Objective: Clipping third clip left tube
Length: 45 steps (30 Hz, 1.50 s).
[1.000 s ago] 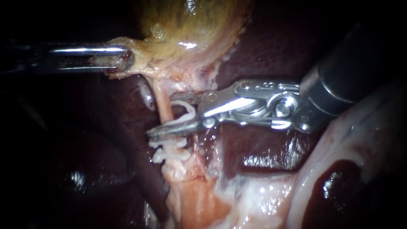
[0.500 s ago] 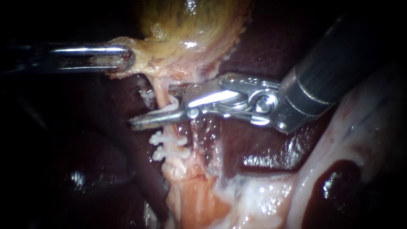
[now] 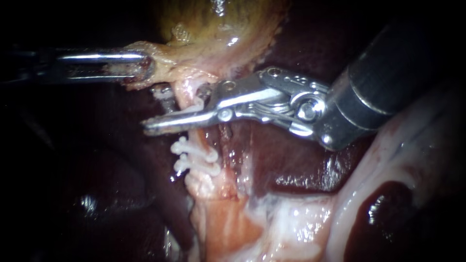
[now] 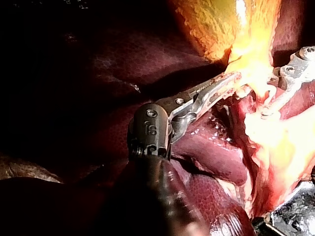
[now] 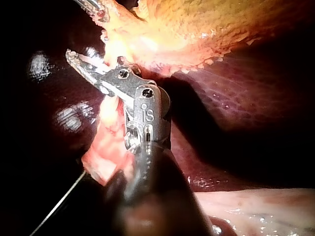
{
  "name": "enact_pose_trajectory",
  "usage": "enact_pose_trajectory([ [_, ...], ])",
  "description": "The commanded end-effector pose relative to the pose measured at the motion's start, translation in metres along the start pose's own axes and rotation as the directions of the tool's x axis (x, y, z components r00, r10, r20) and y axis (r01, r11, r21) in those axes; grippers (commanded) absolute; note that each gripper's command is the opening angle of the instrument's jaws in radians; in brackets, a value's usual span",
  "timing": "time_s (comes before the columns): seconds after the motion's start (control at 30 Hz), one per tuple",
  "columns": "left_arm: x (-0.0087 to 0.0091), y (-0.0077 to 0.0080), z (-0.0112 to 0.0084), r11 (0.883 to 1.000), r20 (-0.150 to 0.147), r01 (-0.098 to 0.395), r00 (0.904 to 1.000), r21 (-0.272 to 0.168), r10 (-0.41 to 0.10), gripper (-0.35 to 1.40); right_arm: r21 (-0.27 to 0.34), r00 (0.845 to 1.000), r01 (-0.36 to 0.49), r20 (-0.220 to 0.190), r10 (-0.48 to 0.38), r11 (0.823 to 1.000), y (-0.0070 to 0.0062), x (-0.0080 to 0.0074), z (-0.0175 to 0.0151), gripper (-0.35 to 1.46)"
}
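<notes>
The left instrument (image 3: 143,68) comes in along the upper left of the endoscope view. Its jaws are clamped together on the ragged yellow edge of the gallbladder (image 3: 218,29), which fills the upper middle of the frame. The left wrist view shows the same grip, with the two jaws lying together and yellow tissue caught at their tip. The right instrument (image 3: 153,109) enters from the upper right, and its jaws reach across the centre of the frame towards the left. They stand apart with a clear gap. The pale pink tube (image 3: 183,96) runs down from the gallbladder and passes through that gap, with one jaw in front of it and the other showing behind it. A curved white clip (image 3: 198,105) sits between the jaws beside the tube, close to their hinge. The gap between the jaws shows that this clip is not pressed flat. Just below the jaws, left of centre, two white clips (image 3: 195,159) are fastened across the same tube, one right under the other and nearly touching. In the right wrist view the jaws lie across the pale tube just under the gallbladder edge, and a white sliver shows between them. Dark red liver (image 3: 291,160) lies behind and around everything.
</notes>
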Motion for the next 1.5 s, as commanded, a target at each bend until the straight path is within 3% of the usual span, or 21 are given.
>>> enact_pose_trajectory([
  [0.03, 0.0001, 0.0, -0.0001, 1.0, 0.0, 0.001, 1.0, -0.002, -0.001, -0.35, 0.012, 1.0, -0.001, 0.005, 0.001, 1.0, -0.0005, 0.0, 0.0001, 0.5],
  [0.17, 0.0002, -0.0002, -0.0002, 1.0, 0.001, 0.001, 1.0, -0.003, -0.001, -0.35, 0.042, 1.0, 0.001, 0.008, -0.002, 0.999, -0.0019, 0.0006, 0.0004, 0.5],
  [0.33, 0.0002, -0.0004, -0.0002, 1.0, 0.001, 0.001, 1.0, -0.004, -0.001, -0.35, 0.046, 1.0, 0.0, 0.005, 0.0, 0.999, -0.0026, 0.0011, 0.0004, 0.49],
  [0.83, 0.0002, -0.0004, -0.0002, 1.0, 0.001, 0.001, 1.0, -0.003, -0.001, -0.35, 0.054, 0.999, -0.05, 0.009, 0.049, 0.997, -0.0029, 0.0012, -0.0007, 0.19],
  [1.1, 0.0002, -0.0004, -0.0002, 1.0, 0.001, 0.001, 1.0, -0.003, -0.001, -0.35, 0.072, 0.998, -0.055, 0.015, 0.054, 0.996, -0.003, 0.0011, -0.0011, -0.35],
  [1.3, 0.0002, -0.0004, -0.0002, 1.0, 0.001, 0.001, 1.0, -0.003, -0.001, -0.35, 0.08, 0.996, -0.089, 0.017, 0.088, 0.993, -0.0029, 0.0009, -0.0012, -0.35],
  [1.5, 0.0002, -0.0004, -0.0001, 1.0, 0.001, 0.001, 1.0, -0.003, -0.001, -0.35, 0.077, 0.994, -0.102, 0.051, 0.098, 0.992, -0.0026, 0.0008, -0.0016, -0.35],
])
